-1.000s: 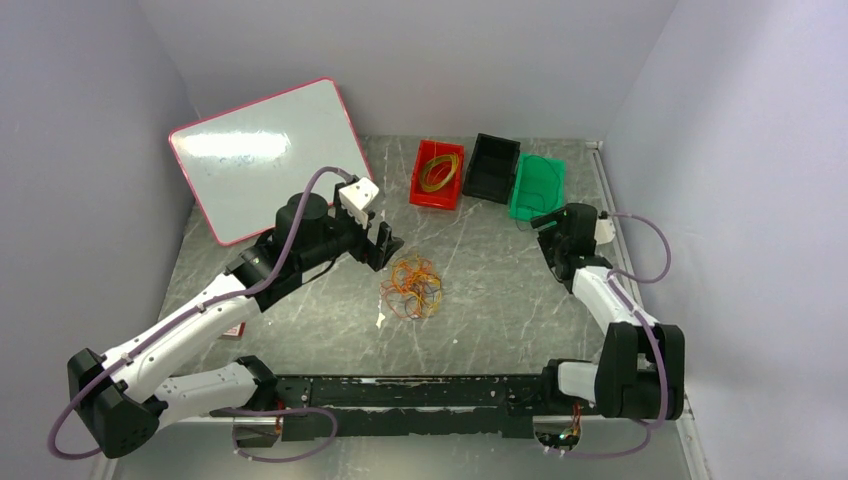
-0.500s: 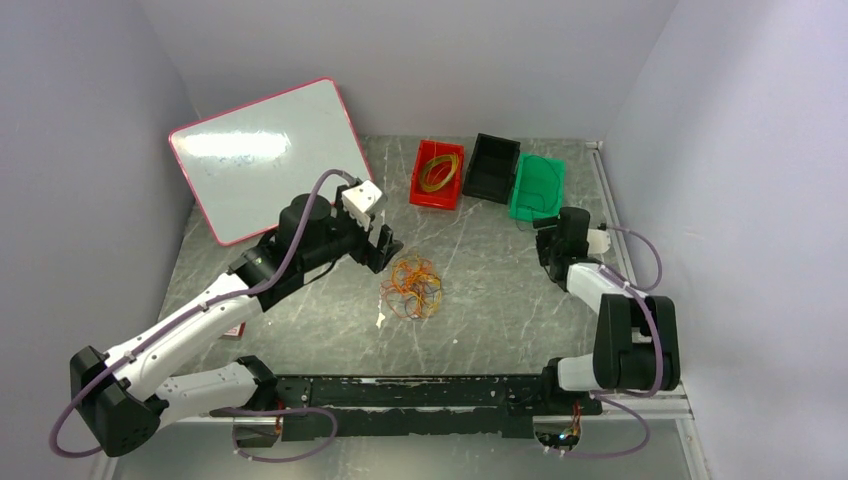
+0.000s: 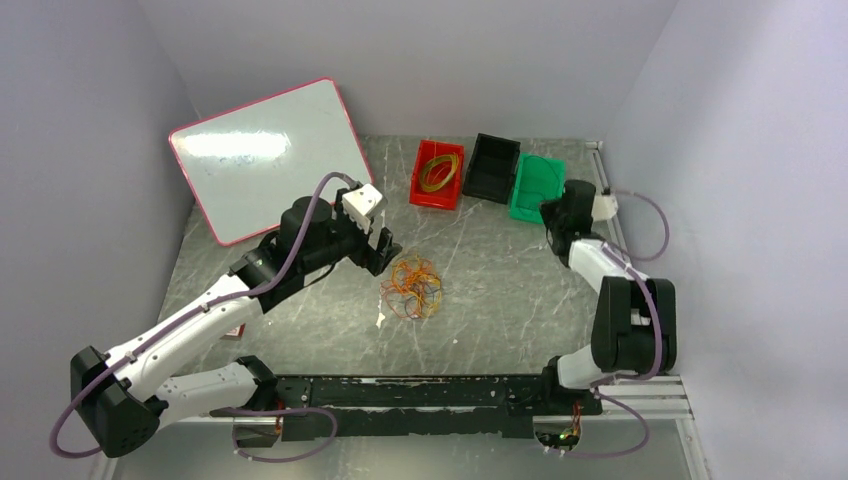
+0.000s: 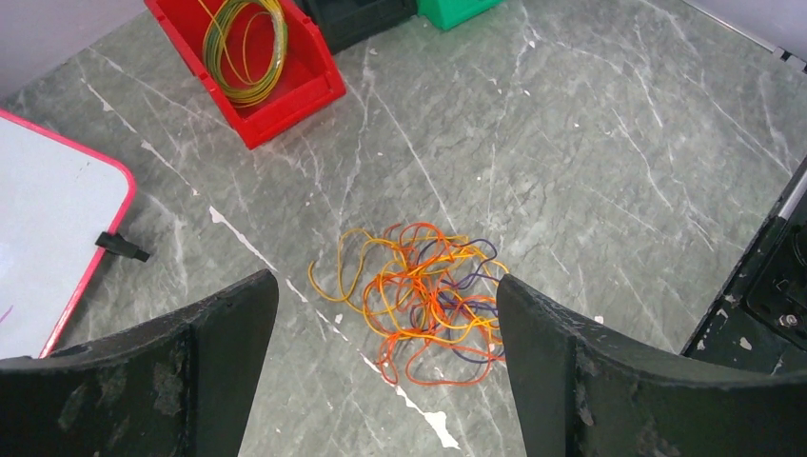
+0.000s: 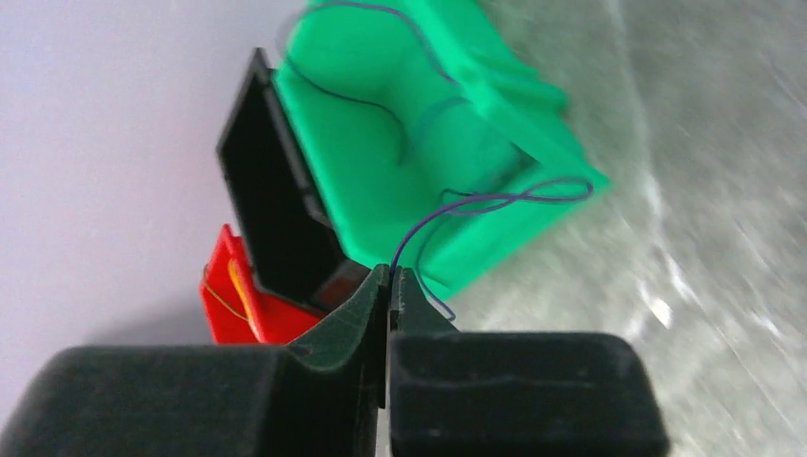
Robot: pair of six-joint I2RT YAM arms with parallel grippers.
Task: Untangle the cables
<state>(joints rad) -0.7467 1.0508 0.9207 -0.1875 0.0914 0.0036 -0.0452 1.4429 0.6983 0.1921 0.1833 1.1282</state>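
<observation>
The cables [image 3: 412,288] [image 4: 423,305] are lying as one loose heap near the middle of the table [image 3: 500,290], a little toward its left edge. The heap is almost round, so it is not showing a clear long axis, and its orange, yellow and dark loops are pointing in every direction. The left gripper [image 3: 384,246] [image 4: 385,288] is hanging over the heap's far left side, with its jaws wide apart and holding nothing; in the left wrist view the heap is lying between the two fingers [image 4: 224,333] on the stone surface below. The right gripper [image 3: 549,212] [image 5: 390,276] is standing near the far right corner, and its jaws are pressing together on a thin purple cable [image 5: 476,202]. This cable is rising from the fingertips, bending to the right and running along the near rim of the green bin [image 3: 537,185] [image 5: 400,171]. More dark wire is lying inside this bin, but I cannot tell if it is the same cable. Along the far edge a black bin [image 3: 492,167] [image 5: 271,200] is touching the green one, and a red bin [image 3: 437,174] [image 4: 257,86] [image 5: 233,295] is standing just beside it, with a yellow coil [image 3: 440,172] [image 4: 243,48] inside. A whiteboard [image 3: 265,155] [image 4: 48,238] is leaning at the far left corner.
</observation>
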